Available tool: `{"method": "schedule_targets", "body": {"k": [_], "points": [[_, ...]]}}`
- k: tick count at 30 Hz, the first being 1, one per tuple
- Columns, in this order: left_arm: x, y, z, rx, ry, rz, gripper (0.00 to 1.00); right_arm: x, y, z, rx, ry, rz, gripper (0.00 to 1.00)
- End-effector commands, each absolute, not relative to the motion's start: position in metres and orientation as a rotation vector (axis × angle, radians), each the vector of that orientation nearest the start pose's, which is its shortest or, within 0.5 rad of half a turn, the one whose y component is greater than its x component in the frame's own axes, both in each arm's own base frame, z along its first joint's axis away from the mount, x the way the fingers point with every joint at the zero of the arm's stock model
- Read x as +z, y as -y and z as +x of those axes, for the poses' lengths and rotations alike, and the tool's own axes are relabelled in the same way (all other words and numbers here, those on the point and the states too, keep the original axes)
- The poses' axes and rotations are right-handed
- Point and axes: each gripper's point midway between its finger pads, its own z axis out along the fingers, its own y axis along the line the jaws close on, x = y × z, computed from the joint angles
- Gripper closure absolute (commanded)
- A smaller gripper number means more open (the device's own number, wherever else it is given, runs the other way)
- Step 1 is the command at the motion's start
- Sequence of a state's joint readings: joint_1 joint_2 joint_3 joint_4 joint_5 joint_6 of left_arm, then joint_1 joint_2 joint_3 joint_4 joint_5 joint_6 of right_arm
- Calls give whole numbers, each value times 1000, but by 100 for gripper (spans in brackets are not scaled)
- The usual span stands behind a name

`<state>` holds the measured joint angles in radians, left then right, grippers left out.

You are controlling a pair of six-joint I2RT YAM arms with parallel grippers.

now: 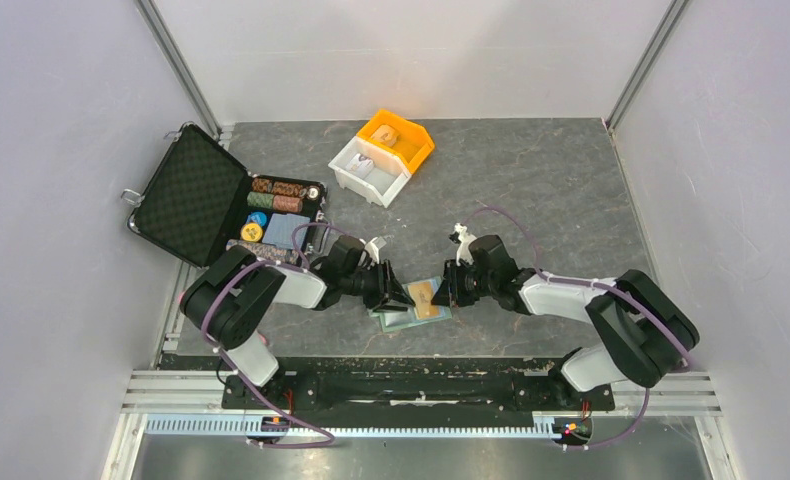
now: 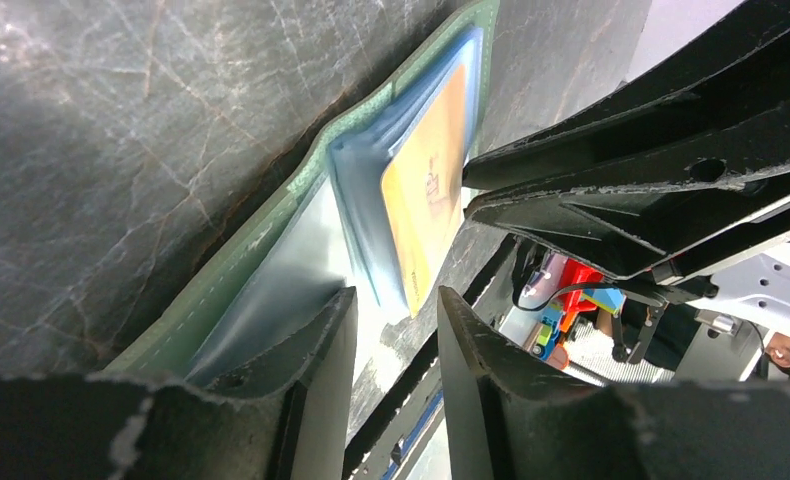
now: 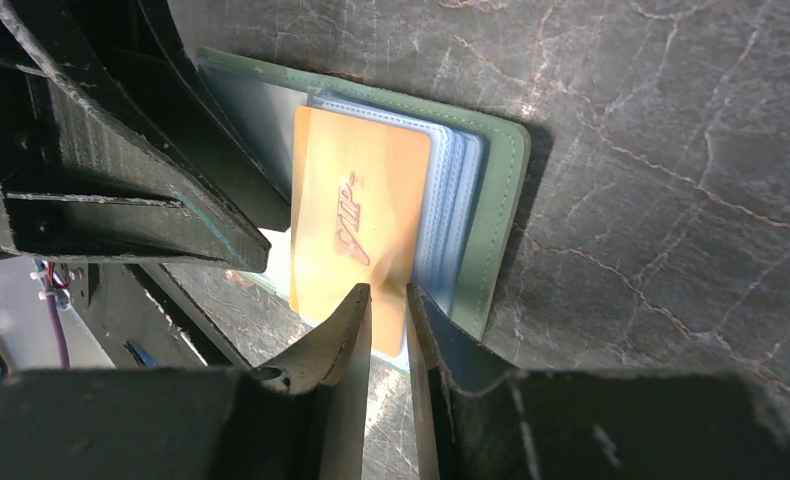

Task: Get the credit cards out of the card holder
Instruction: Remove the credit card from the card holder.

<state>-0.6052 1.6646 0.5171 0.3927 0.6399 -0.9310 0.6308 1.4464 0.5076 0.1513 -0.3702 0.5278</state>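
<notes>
1. The left arm's black two-finger gripper (image 2: 396, 305) has its jaws spread and grips nothing. One finger (image 2: 311, 350) lies on or just over the clear pocket of the holder's left panel, and I cannot tell whether it presses down. If it does not, any pull on a card will likely drag the whole holder along.

2. The pale sage-green bifold card holder (image 3: 506, 200) lies open and flat on the dark veined table top (image 3: 671, 150), near its front edge and between the two grippers. Its bluish clear plastic sleeves (image 3: 451, 200) fan up loosely. A careless pull could lift them or fold the holder shut. Whether they hide more cards is not visible.

3. The orange-tan plastic credit card (image 3: 361, 200) rests on top of the right panel's sleeves, its near end lying within the holder's edge. I cannot tell whether its far end sits inside a pocket. It is thin and slick, so it may slide away instead of lifting.

4. The right arm's black two-finger gripper (image 3: 388, 300) has its jaws a narrow slit apart over the card's near end, holding nothing visible. Closing from here, the fingers would probably scrape the card's face rather than catch its edge. The left gripper sits just beside it, so a wide swing risks a knock.
</notes>
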Motion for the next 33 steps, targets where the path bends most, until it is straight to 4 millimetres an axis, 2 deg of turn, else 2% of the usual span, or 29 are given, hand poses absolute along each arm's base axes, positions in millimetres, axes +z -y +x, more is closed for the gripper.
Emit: {"method": "schedule_targets", "body": {"k": [1, 7, 15, 25, 33], "points": [[23, 295, 196, -1424, -2608, -19, 58, 21, -260, 210, 978, -2495, -342, 77], [20, 294, 195, -1426, -2610, -18, 58, 8, -259, 201, 989, -2533, -339, 81], [16, 294, 193, -1435, -2612, -22, 58, 4, -260, 197, 998, -2541, -318, 89], [15, 294, 192, -1431, -2596, -10, 58, -5, -256, 190, 997, -2560, -286, 93], [14, 294, 190, -1436, -2597, -17, 66, -6, -256, 187, 1006, -2559, -262, 94]]}}
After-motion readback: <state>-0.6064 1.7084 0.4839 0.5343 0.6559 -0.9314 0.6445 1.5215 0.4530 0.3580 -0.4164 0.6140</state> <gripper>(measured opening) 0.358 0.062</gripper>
